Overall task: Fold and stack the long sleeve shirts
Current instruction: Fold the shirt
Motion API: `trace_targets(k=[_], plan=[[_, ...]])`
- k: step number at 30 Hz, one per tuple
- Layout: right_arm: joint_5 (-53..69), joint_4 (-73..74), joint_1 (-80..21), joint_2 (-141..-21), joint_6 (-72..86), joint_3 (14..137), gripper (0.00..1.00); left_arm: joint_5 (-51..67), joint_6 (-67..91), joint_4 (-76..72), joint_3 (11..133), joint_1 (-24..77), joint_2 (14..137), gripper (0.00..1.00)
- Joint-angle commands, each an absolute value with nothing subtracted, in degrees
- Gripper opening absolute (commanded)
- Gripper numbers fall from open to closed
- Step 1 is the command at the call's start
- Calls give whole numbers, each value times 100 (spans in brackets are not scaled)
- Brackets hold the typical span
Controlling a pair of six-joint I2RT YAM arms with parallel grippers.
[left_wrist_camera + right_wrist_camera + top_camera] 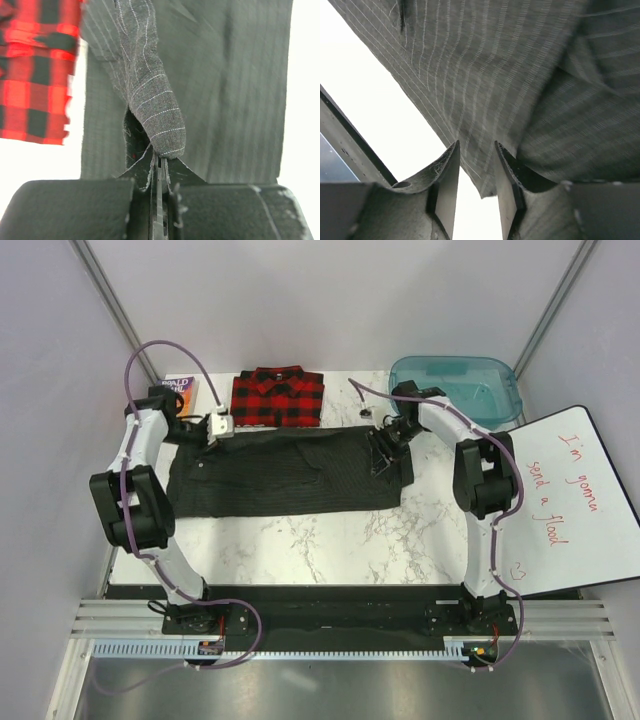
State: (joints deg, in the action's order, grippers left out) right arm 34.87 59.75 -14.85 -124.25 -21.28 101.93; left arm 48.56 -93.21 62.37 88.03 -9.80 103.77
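Observation:
The dark charcoal pinstriped shirt (290, 475) lies as a wide band across the middle of the marble table. The red-and-black plaid shirt (277, 398) lies folded at the back; it also shows in the left wrist view (35, 70). My left gripper (222, 428) is at the charcoal shirt's back left edge. Its jaws (161, 161) are shut on a raised fold of that fabric (160, 115). My right gripper (385, 450) is over the shirt's right end. It is open (476, 152), with a corner of the charcoal fabric (485, 100) hanging between its fingers (447, 172).
A colourful paperback book (178, 390) lies at the back left beside the plaid shirt. A teal plastic bin (455, 385) stands at the back right. A whiteboard with red writing (575, 500) lies off the table's right side. Bare marble (300, 545) shows in front of the shirt.

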Motion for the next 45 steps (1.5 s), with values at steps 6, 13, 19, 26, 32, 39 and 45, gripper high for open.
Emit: trace_targets(k=[6,13,19,26,32,39,45], plan=[[2874,5546,-1617,-12622,-1881,9712,33,4369,-12708,7164,8394,-1608,10063,2],[2918,5660,-1626,-12366,-2083,9422,32,4157,-13551,6101,7481,-1907,9809,2],[2927,5792,-1617,-12261,-2241,9404,33,3982,-13789,5028,7075,-2039,9782,11],[3330,6319,-1626,-12077,-2627,9729,35,3814,-13414,4518,7110,-2557,9721,30],[3823,6522,-1661,-11848,-2655,10072,37,4165,-11605,4878,7216,-2488,9370,40],[3279,5417,-1837,-12243,-1778,10354,37,2981,-7995,4895,7417,-1040,9965,29],[2629,4791,-2109,-12595,-1363,10118,36,1961,-6866,4887,7392,-607,10766,22]])
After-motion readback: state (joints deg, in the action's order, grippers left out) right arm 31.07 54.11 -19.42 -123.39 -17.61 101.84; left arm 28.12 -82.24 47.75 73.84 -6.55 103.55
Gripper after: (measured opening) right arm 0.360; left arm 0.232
